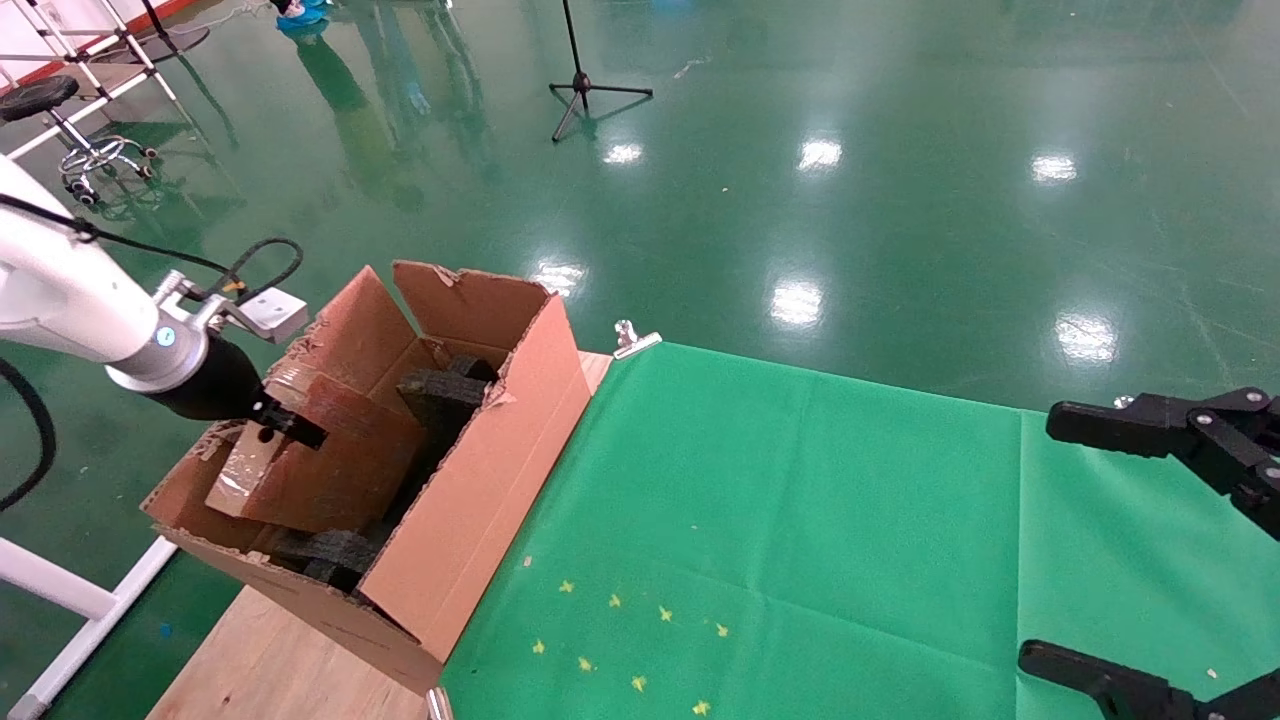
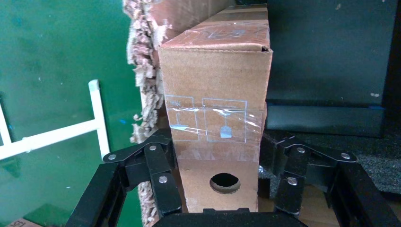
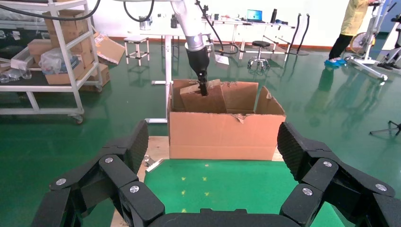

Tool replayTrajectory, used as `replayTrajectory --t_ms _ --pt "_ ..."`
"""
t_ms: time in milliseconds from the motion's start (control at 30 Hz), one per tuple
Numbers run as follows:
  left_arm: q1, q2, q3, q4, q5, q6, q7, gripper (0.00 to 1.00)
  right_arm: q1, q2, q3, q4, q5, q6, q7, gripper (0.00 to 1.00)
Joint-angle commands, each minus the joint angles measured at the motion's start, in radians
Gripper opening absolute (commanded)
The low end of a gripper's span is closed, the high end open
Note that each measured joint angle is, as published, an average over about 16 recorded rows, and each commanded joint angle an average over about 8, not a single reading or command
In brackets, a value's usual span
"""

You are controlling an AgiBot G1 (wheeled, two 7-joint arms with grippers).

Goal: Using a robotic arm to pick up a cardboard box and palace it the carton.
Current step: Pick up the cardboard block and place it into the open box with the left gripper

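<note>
The left gripper (image 2: 215, 189) on the white robotic arm (image 1: 70, 300) pinches the cardboard box (image 1: 320, 460) between its black linked fingers (image 2: 158, 182), holding it tilted inside the carton (image 1: 480, 490) at the left of the head view. Clear tape crosses the small box, and a taped label (image 2: 208, 120) shows faint printing too small to read; one round hole (image 2: 224, 183) opens in the face toward the wrist camera. The carton, flaps torn ragged, stands on the wooden table edge (image 1: 270, 665) beside a green cloth (image 1: 800, 520) marked with several small yellow stars (image 1: 615, 600). Black foam blocks (image 1: 440, 395) lie inside, just beside the box. One metal clip (image 1: 632, 340) pins the cloth's far corner. At the right edge, the right gripper (image 3: 208, 156) hangs over the cloth with its jaws spread wide, well apart from the carton. A tripod stand (image 1: 585, 85) and a wheeled stool (image 1: 60, 125) occupy the glossy green floor behind.
</note>
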Motion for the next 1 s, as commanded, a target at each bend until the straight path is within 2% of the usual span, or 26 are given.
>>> replayTrajectory --t_ms 33,1000 --pt "0.008 0.004 -0.002 -0.002 -0.003 -0.001 -0.002 0.0 0.0 0.0 0.0 0.0 0.0 0.0 0.0 1.0" --pt "0.121 0.023 -0.026 0.005 -0.037 -0.116 -0.076 0.0 0.0 0.001 -0.002 0.0 0.001 0.001 -0.001 1.0"
